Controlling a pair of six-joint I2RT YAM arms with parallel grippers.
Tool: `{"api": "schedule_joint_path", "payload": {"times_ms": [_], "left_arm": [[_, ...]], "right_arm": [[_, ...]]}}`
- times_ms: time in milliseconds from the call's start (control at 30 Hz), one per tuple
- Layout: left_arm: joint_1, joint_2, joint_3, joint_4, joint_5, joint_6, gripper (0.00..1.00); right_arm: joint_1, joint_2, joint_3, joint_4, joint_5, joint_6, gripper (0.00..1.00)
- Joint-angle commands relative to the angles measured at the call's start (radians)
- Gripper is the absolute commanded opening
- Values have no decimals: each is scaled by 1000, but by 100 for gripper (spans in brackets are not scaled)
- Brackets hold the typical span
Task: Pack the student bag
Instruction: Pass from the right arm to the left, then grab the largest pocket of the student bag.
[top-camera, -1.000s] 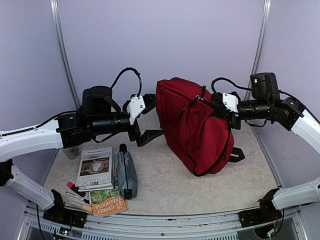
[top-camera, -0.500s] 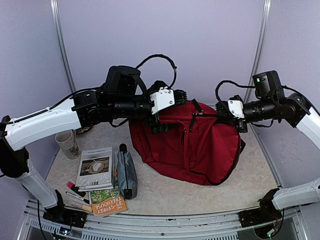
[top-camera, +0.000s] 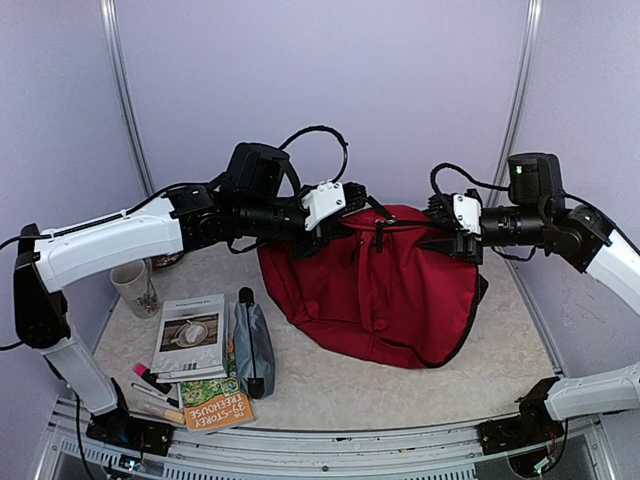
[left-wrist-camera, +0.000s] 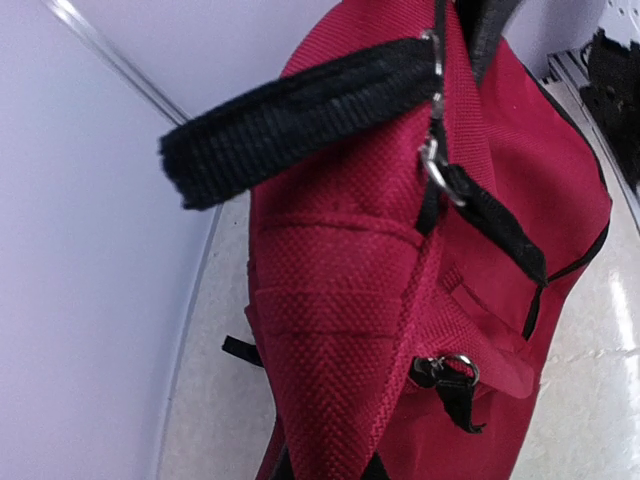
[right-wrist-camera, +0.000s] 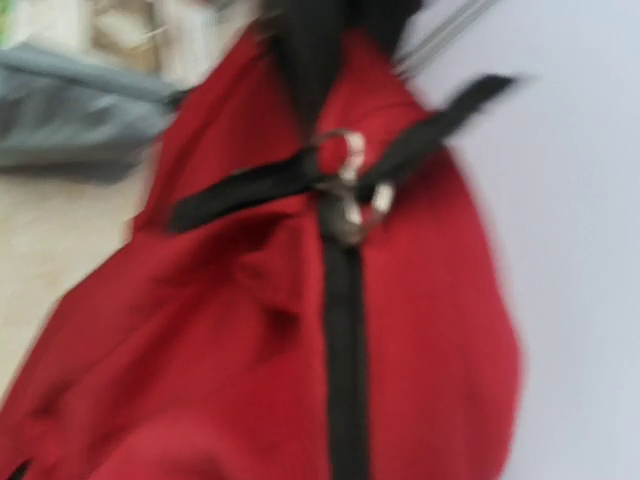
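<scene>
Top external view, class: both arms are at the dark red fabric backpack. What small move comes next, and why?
Probably steady the dark red fabric backpack with the left end effector and send the right end effector to the black zip pull at its top middle. The bag looks closed, while the paperback books and grey zip pouch lie outside it.

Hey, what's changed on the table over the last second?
The student bag went from standing narrow and upright to stretched wide, its top pulled taut between the left gripper, which swung toward the middle, and the right gripper. Books and grey pouch stayed put.
</scene>
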Motion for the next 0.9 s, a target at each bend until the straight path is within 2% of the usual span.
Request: {"api": "schedule_joint_path", "payload": {"times_ms": [0,67,133,200,267,400,567,667,800,867], "left_arm": [[47,-67,-20,177,3,-305,0],[42,-59,1,134,-95,-342,0],[30,-63,-9,120,-208,-372,0],[15,-84,-53,140,-269,-401,0],[8,-115,-106,162,-273,-437,0],[10,-189,-201,234,-254,-534,0],[7,-238,-291,312,-216,-528,0],[8,-250,-317,330,-189,-524,0],[7,-290,-363,351,-165,-521,0],[8,-310,-386,370,-176,-519,0]], "right_arm": [[4,-26,-27,341,37,297,72],[5,-17,9,368,-7,429,84],[6,-11,29,433,-41,617,86],[20,-11,16,519,-12,745,79],[76,-3,23,585,101,818,70],[211,74,115,514,333,769,63],[396,215,223,414,594,623,62],[439,314,354,319,613,581,64],[439,452,624,83,631,628,60],[439,512,703,-28,649,659,59]]}}
